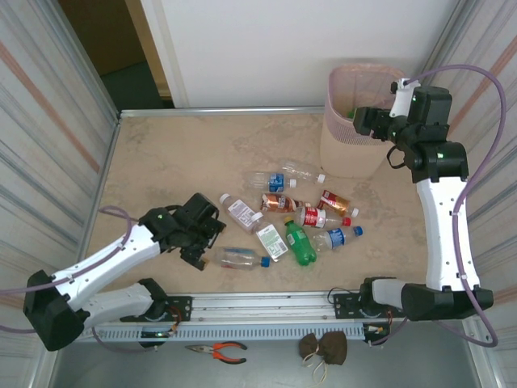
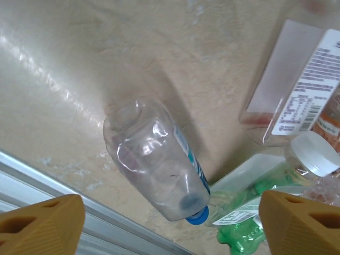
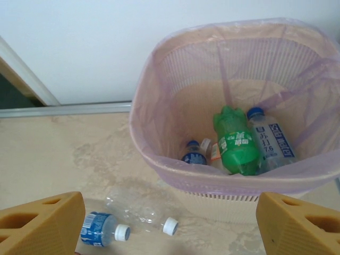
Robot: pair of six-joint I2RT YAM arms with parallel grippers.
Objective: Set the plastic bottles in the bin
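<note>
Left fingers (image 2: pixel 42 226): orange pads at the bottom corners of the left wrist view, spread wide, nothing pinched between them.
Left gripper (image 2: pixel 171 222): released, poised above the near part of the table (image 1: pixel 178 162), close to the front rail.
Clear bottle (image 2: pixel 159 164): lies on its side under the left gripper, blue cap pointing right, untouched by either pad.
Green bottle (image 2: pixel 244 226): on the table just beside the clear bottle's cap end.
White-labelled bottle (image 2: pixel 305 90): square and clear, lying further out past the green bottle.
Right fingers (image 3: pixel 297 223): orange pads set wide apart, gripping nothing.
Right gripper (image 3: pixel 170 223): released, held high near the bin (image 3: pixel 159 106).
Bin contents: a green bottle (image 3: pixel 236 141), a blue-labelled bottle (image 3: pixel 271 141) beside it, and another blue-capped bottle (image 3: pixel 194 154) at the bottom.
Bin location: far right of the table, upright, by the back wall.
Loose bottles (image 1: pixel 299 218): about ten scattered across the middle of the table, between the left gripper and the bin.
Pliers (image 1: pixel 218 350): orange-handled, on the floor strip in front of the rail.
</note>
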